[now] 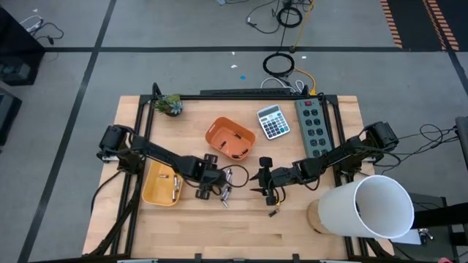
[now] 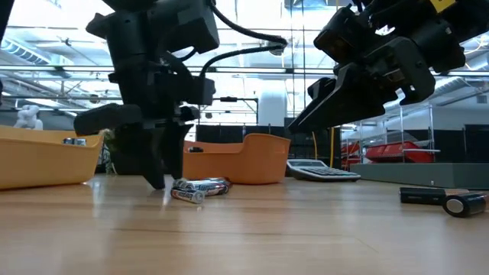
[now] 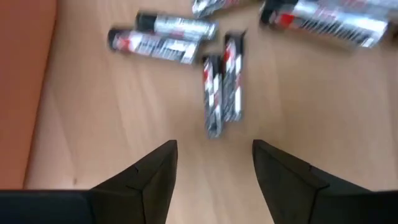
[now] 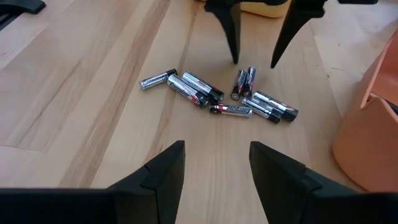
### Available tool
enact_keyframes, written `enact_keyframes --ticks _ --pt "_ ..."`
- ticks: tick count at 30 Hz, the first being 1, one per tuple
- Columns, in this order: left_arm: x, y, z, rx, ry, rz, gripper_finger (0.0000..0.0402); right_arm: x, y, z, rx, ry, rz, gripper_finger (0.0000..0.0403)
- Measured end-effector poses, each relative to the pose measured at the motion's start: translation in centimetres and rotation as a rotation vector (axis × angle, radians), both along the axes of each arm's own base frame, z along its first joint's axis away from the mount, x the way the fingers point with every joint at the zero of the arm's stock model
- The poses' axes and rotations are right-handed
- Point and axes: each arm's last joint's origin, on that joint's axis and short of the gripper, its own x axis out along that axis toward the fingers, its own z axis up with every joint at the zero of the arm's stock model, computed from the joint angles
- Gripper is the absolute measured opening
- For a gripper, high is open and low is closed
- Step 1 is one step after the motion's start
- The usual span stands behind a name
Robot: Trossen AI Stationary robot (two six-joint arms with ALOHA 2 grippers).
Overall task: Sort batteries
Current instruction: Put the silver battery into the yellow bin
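Observation:
Several silvery batteries with dark ends [image 4: 217,96] lie loose in a small pile on the wooden table [image 1: 219,226], between my two grippers. My left gripper [image 3: 214,155] is open and points down, its fingertips low over the table beside a pair of batteries [image 3: 222,87] lying side by side; it also shows in the low view [image 2: 157,172]. My right gripper [image 4: 217,155] is open, held higher and to the pile's right [image 1: 259,179]. Two dark batteries [image 2: 447,202] lie apart, nearer the table's front right. More batteries [image 2: 74,140] rest in the yellow tray.
A yellow tray [image 1: 150,191] sits left of the pile and an orange bin [image 1: 229,139] behind it. A calculator [image 1: 273,122] and a power strip [image 1: 313,126] lie toward the far right, a small plant [image 1: 170,104] far left, and a big white cylinder [image 1: 373,208] near right.

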Motion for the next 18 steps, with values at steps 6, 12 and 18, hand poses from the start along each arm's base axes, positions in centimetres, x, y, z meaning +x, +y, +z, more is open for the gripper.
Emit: enact_keyframes --ticks 6,12,18 --pt "-0.3 0.4 0.4 0.004 0.009 0.022 0.0219 0.0 0.0 0.0 -0.002 -0.002 0.002 0.0171" --pt "0.5 0.4 0.7 -0.010 -0.075 0.030 0.0219 0.0 0.0 0.0 -0.001 -0.004 0.001 0.0171" --pt "0.8 0.4 0.8 -0.016 -0.109 0.036 0.0219 0.0 0.0 0.0 -0.001 -0.004 0.001 0.0171"
